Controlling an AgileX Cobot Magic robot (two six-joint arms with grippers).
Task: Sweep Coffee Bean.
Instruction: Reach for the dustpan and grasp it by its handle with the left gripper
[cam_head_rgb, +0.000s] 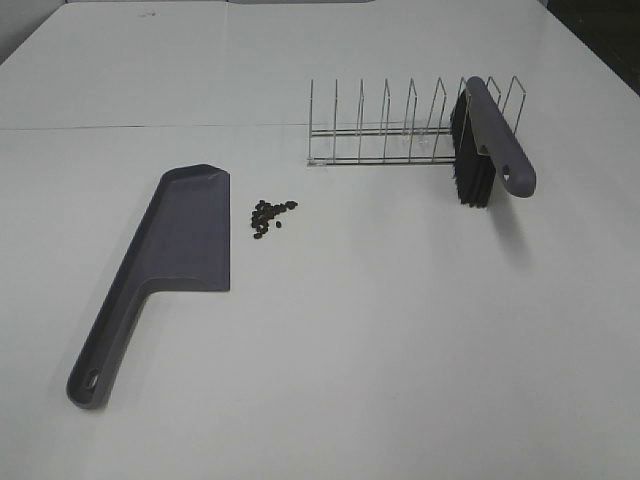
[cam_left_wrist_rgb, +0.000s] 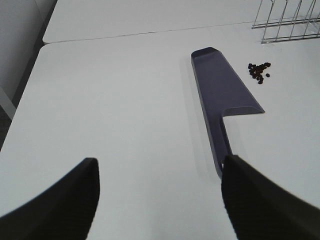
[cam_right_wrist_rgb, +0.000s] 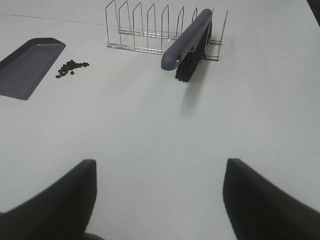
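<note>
— Where had the beans ended up?

— The coffee bean (cam_head_rgb: 272, 215) cluster lay on the white table (cam_head_rgb: 400, 360), just beside the grey dustpan (cam_head_rgb: 175, 250) and apart from the wire rack (cam_head_rgb: 390, 130). It was a short smear, its long axis slanting from the pan's side up towards the rack.

— And the arms?

— The high camera showed none. Only the wrist views caught them: the left gripper (cam_left_wrist_rgb: 160, 159) had its fingers spread wide with nothing between them, and so had the right gripper (cam_right_wrist_rgb: 160, 160).

— The brush?

— The brush (cam_right_wrist_rgb: 189, 42) leaned in the rack's end slots, bristles down and handle tilted. The left wrist view missed it. That same view showed the dustpan's handle running back towards the gripper, which the right one cut off.
</note>
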